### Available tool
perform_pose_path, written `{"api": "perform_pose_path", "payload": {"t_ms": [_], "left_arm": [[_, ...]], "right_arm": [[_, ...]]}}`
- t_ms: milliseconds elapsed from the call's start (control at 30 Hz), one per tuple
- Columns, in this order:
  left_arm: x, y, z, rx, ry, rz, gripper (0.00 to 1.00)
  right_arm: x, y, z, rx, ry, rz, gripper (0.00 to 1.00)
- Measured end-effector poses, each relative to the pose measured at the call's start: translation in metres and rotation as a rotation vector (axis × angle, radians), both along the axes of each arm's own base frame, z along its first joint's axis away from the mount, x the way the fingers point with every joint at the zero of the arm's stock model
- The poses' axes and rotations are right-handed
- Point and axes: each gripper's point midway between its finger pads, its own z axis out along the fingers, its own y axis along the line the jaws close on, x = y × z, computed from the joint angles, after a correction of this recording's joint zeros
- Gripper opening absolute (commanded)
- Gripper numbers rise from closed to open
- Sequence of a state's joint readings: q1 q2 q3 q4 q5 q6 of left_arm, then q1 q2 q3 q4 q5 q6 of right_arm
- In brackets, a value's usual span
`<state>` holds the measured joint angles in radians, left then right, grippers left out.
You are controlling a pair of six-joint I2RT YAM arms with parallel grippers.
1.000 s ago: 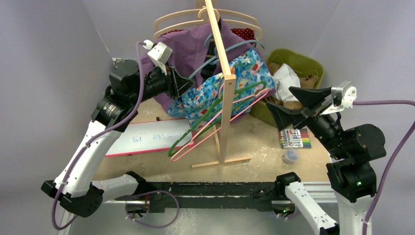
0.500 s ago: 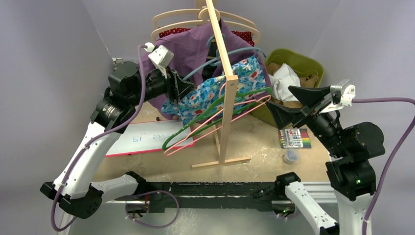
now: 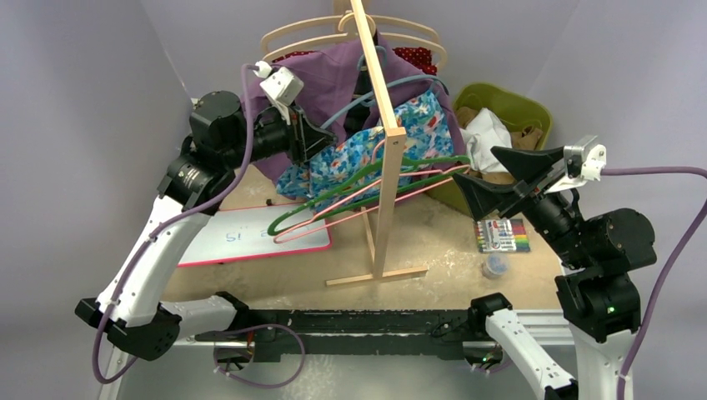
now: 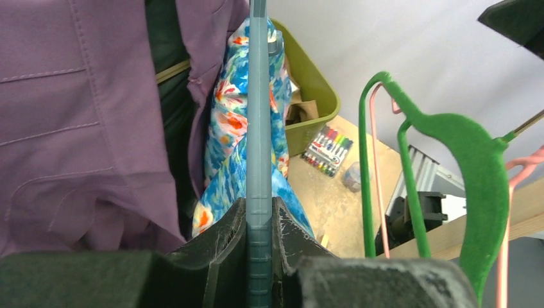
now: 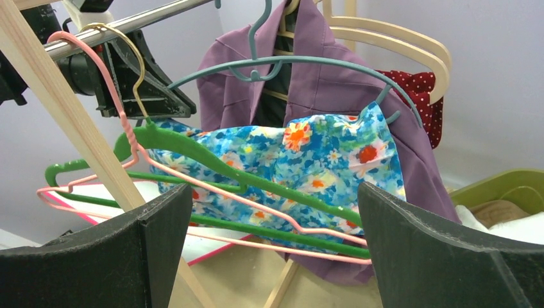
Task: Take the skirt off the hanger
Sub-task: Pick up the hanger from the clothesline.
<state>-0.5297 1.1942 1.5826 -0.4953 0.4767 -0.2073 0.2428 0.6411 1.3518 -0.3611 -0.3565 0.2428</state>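
Note:
The skirt (image 3: 367,154) is blue floral cloth hung on a grey-blue plastic hanger (image 3: 413,80) on the wooden rack. My left gripper (image 3: 313,142) is at the skirt's left end. In the left wrist view the left gripper (image 4: 259,202) is shut on the hanger's bar (image 4: 258,128), with the skirt (image 4: 224,128) bunched along it. My right gripper (image 3: 475,165) hangs open to the right of the rack, apart from everything. In the right wrist view the skirt (image 5: 308,160) drapes under the hanger (image 5: 289,59), beyond the open right gripper (image 5: 274,187).
A green hanger (image 3: 367,179) and a pink wire hanger (image 3: 333,221) hang slanted in front of the skirt on the wooden rack (image 3: 379,125). A purple jacket (image 3: 325,75) hangs behind. A green bin (image 3: 508,104), markers (image 3: 503,236) and a whiteboard (image 3: 250,237) lie on the table.
My left gripper loosened, then closed tight on the hanger bar and rose slightly. The green and pink hangers swung left and flatter. The right arm has stayed still.

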Motion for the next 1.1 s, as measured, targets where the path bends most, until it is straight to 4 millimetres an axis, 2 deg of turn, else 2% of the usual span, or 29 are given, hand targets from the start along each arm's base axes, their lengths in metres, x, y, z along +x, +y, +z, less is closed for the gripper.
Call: {"api": "perform_pose_path", "payload": {"t_ms": [233, 367, 533, 633, 933, 1100], "left_arm": [[-0.005, -0.015, 0.007, -0.099, 0.121, -0.053, 0.0], [0.0, -0.027, 0.012, -0.17, 0.191, -0.079, 0.0], [0.001, -0.042, 0.031, -0.296, 0.27, -0.142, 0.0], [0.004, -0.048, 0.033, -0.323, 0.301, -0.16, 0.0], [0.008, -0.057, 0.041, -0.388, 0.353, -0.185, 0.0], [0.006, -0.055, 0.05, -0.401, 0.397, -0.166, 0.0]], "right_arm": [[-0.001, 0.0, -0.004, -0.001, 0.003, 0.0, 0.99], [0.005, -0.002, -0.016, -0.004, 0.028, -0.02, 0.99], [0.017, -0.003, -0.034, -0.016, 0.07, -0.039, 0.99], [0.021, -0.004, -0.041, -0.02, 0.086, -0.053, 0.99], [0.03, -0.025, -0.043, -0.021, 0.087, -0.186, 0.99], [0.028, -0.028, -0.042, -0.029, 0.086, -0.198, 0.99]]}}
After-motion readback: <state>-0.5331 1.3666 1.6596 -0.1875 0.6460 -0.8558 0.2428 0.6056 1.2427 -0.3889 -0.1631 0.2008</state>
